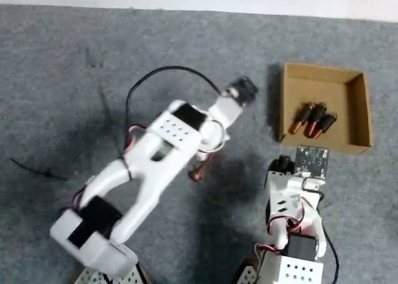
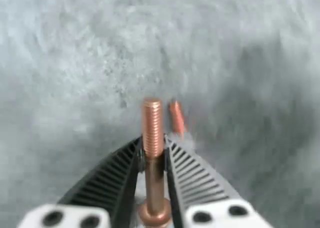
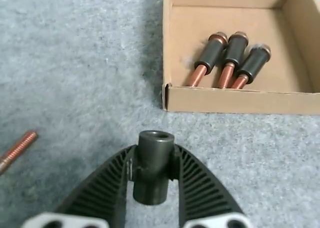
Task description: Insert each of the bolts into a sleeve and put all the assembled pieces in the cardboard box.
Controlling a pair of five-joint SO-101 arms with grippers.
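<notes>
Three done pieces (image 1: 313,119) lie in the cardboard box (image 1: 328,88), far right. The left tool (image 2: 152,139) grips a bolt (image 2: 151,119) and the right tool (image 3: 154,149) grips a sleeve (image 3: 152,170) near the box; these are not yet joined.

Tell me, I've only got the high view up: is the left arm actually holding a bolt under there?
Observer: Yes. In the left wrist view the left gripper is shut on a bolt, with the threaded end poking out past the fingertips.
Operator: And what's that dark thing in the right arm?
Observer: The right gripper has a black sleeve clamped between its fingers, open hole facing the wrist camera.
Operator: Are the ones in the box done?
Observer: The right wrist view shows three finished pieces side by side in the cardboard box. Each one is a bolt wearing a black sleeve.
</notes>
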